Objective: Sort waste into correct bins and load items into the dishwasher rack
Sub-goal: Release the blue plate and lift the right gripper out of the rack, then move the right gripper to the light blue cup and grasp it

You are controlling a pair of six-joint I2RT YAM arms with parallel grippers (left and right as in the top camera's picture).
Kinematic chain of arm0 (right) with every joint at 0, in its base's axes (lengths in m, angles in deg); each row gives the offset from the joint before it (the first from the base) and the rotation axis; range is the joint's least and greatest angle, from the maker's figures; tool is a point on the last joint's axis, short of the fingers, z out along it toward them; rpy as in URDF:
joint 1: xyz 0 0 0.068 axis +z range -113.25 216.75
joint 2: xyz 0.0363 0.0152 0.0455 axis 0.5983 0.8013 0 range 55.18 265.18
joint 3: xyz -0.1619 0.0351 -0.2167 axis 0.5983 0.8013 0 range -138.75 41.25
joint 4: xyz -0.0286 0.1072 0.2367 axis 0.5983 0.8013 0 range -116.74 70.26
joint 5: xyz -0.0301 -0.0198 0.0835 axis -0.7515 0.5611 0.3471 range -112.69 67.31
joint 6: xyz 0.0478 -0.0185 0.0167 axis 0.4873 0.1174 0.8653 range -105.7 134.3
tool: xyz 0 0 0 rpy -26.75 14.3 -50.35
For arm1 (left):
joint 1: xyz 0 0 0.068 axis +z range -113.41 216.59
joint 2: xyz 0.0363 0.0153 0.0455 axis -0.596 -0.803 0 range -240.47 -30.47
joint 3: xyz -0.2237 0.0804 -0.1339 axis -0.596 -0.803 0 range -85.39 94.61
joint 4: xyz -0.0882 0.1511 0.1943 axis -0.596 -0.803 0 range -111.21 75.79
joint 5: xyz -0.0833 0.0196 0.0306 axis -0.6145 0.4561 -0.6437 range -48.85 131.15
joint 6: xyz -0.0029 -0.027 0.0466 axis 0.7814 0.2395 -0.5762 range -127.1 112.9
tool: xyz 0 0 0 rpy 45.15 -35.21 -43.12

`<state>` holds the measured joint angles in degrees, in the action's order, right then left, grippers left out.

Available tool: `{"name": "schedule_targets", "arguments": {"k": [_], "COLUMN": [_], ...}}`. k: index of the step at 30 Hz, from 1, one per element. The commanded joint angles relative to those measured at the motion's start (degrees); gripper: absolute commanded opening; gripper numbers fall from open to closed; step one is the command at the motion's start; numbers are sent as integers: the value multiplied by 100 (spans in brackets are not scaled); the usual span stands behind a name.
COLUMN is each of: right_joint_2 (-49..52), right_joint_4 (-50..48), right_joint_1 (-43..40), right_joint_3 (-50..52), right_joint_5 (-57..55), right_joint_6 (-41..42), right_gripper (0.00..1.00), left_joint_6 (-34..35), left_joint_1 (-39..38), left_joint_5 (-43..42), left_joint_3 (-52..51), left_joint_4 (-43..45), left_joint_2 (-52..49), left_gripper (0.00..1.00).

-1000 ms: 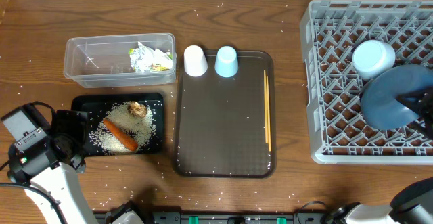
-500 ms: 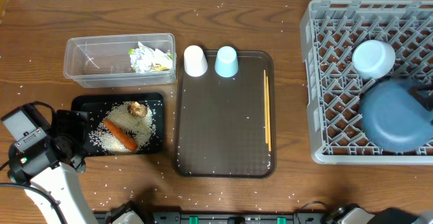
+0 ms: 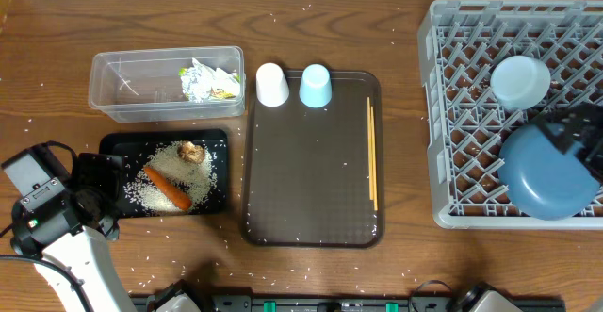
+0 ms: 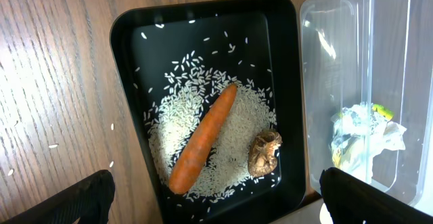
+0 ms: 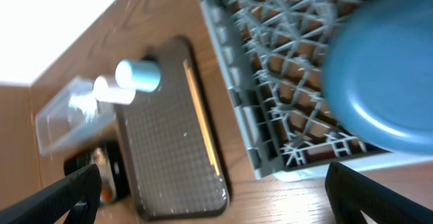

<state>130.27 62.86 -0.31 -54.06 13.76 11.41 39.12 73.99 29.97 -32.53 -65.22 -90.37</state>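
The blue plate (image 3: 546, 172) lies in the front right of the grey dishwasher rack (image 3: 462, 114), with the white bowl (image 3: 521, 80) just behind it. My right gripper (image 5: 223, 200) hangs open and empty above the rack's front corner, the plate (image 5: 385, 82) under it. A white cup (image 3: 271, 85), a light-blue cup (image 3: 315, 86) and chopsticks (image 3: 372, 156) rest on the brown tray (image 3: 311, 189). My left gripper (image 4: 226, 204) is open over the black tray (image 4: 203, 4), which holds the carrot (image 4: 203, 137), brown lump (image 4: 265, 153) and rice (image 4: 233, 112). The wrapper (image 3: 209, 79) sits in the clear tub (image 3: 132, 86).
Rice grains are scattered over the wooden table around the trays. The left arm's body (image 3: 47, 208) fills the front left corner. The rack reaches the table's right edge, and the tub and black tray stand close together on the left.
The right gripper opened and let go of the blue plate, which dropped from a tilt to lie toward the rack's front. The right arm drew back. The left arm stayed still.
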Motion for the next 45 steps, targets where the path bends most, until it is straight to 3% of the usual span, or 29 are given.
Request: {"name": "schedule_targets", "arguments": {"k": [1, 7, 13, 21, 30, 45], "right_joint_2": [-55, -44, 59, 898, 1967, 4218], "right_joint_4": [-44, -507, -1646, -2649, -4444, -7125], "right_joint_1": [577, 2000, 3593, 5438, 6041, 6113], "right_joint_3": [-92, -87, 149, 433, 435, 435], "right_joint_5": [155, 155, -2, -2046, -1993, -2485], "right_joint_6": [50, 79, 546, 1121, 1263, 966], "right_gripper": [99, 99, 99, 99, 99, 99], "left_joint_6": [-76, -76, -76, -76, -76, -76], "left_joint_1": [17, 20, 20, 20, 20, 17], "left_joint_5": [94, 94, 94, 94, 94, 94], "left_joint_3": [66, 66, 66, 66, 66, 66], "left_joint_4": [-15, -15, -15, -15, -15, -15], "left_joint_2": [4, 4, 4, 4, 4, 4], "left_gripper": [98, 98, 98, 98, 98, 98]}}
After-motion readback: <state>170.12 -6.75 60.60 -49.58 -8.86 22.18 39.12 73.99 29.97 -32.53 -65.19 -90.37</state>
